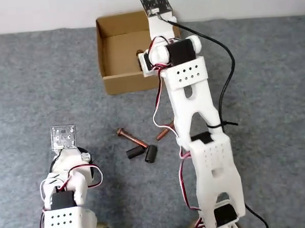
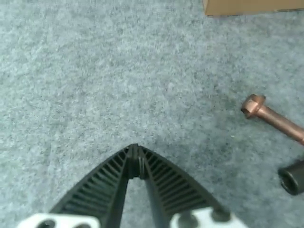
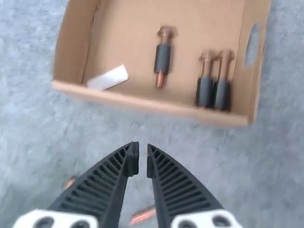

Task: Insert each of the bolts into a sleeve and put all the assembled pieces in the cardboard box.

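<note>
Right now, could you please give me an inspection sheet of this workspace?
Surface: grey carpet, flat.
Job's things: box holds three sleeved bolts; two bare bolts and two sleeves lie on the carpet.
Clutter: white slip in the box.
Grippers: left gripper shut, empty; right gripper slightly open, empty, near the box.
Cables: black cable along the right arm; red and white wires on both arms.
Surroundings: pale wall behind the box.
</note>
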`<action>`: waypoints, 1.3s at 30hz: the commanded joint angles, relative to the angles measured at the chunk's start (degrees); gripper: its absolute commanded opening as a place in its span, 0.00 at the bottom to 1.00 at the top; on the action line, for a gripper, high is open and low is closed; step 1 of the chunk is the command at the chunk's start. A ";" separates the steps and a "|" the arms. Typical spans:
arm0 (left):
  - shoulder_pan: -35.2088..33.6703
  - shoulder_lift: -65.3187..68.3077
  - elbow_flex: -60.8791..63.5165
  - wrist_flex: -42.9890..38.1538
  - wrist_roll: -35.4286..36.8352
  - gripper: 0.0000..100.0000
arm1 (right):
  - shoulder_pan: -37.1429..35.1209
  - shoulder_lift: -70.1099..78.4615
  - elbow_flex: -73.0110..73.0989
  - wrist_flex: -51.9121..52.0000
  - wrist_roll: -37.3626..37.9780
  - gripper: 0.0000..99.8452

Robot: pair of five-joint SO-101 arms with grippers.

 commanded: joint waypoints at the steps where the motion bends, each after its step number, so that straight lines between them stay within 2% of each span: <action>1: -0.35 -0.62 -0.40 -1.41 0.44 0.00 | -2.07 -15.08 21.80 2.59 -4.57 0.02; 5: -0.35 -0.62 -0.40 -1.41 0.44 0.00 | -4.70 -26.15 44.04 2.24 -9.85 0.02; 9: -0.35 -0.62 -0.40 -1.41 0.44 0.00 | -7.78 -29.58 55.65 2.24 -16.62 0.03; 14: -0.35 -0.62 -0.40 -1.41 0.44 0.00 | -11.74 -29.32 63.30 0.40 -22.68 0.15; 17: -0.26 -0.62 -0.40 -1.41 0.44 0.00 | -13.05 -28.18 64.79 -2.42 -23.30 0.21; 25: -0.18 -0.62 -0.40 -1.41 0.44 0.00 | -15.25 -20.26 64.70 -9.01 -23.30 0.12; 39: -0.18 -0.62 -0.40 -1.41 0.44 0.00 | -15.52 -8.48 64.44 -13.32 -23.21 0.11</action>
